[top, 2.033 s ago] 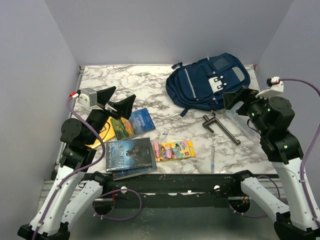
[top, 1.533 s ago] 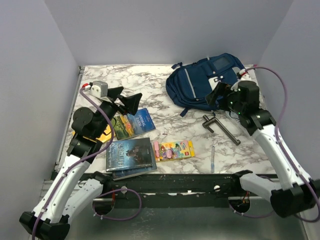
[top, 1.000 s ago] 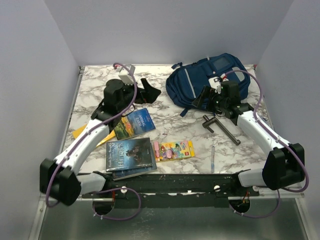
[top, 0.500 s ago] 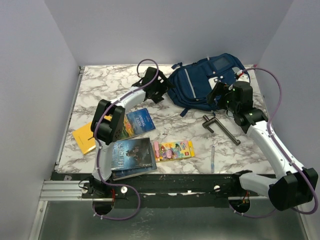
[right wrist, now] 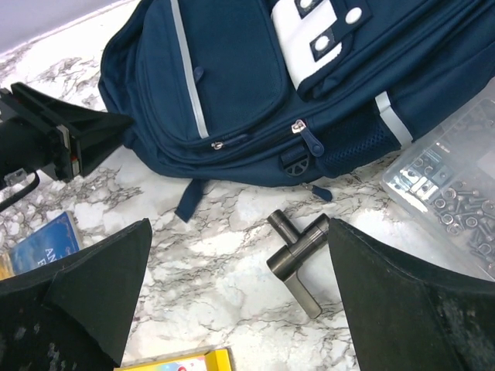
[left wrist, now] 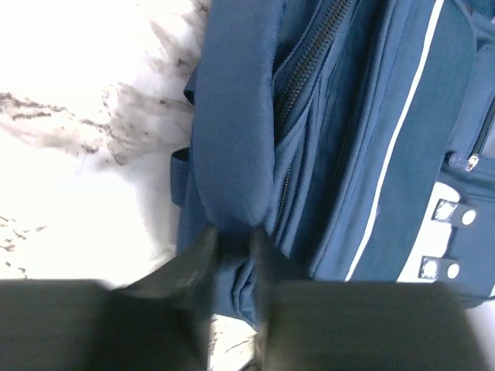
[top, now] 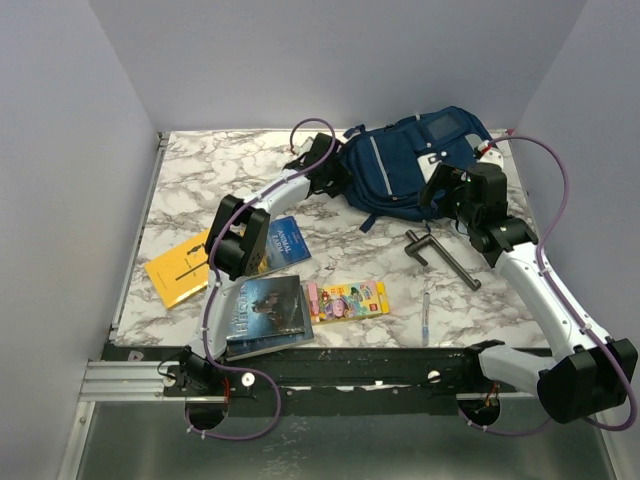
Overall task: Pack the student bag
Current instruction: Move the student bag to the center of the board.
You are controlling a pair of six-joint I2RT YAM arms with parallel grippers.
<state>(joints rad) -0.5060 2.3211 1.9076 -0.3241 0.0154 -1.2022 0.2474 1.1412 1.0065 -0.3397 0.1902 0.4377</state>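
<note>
Left wrist view puts your left pincer (left wrist: 232,255) on the edge of the navy blue fabric student bag with grey stripes and white buckle clips (left wrist: 371,116). The two fingers are drawn in on a fold of navy cloth at the bag's side, just beside a zipper line. That reads as a pinch on fabric, though how firm it is you cannot tell from here.

The student bag lies flat, front face up, at the back right of the white marble tabletop (top: 230,160). Your right pincer (right wrist: 240,232) is spread wide with nothing in it. It hovers over bare tabletop by the bag's near edge, close to the grey metal T-shaped tool (right wrist: 298,247).

This looks like an anchoring step, with the left side steadying the bag so the right can work a zipper pull (right wrist: 309,141). Take a deep bite of cloth, not just the fold's lip, because thin fabric slips. Hold low and pull gently away from the zipper to tension it. Bring the right pincer in narrow, clear of the tool.
</note>
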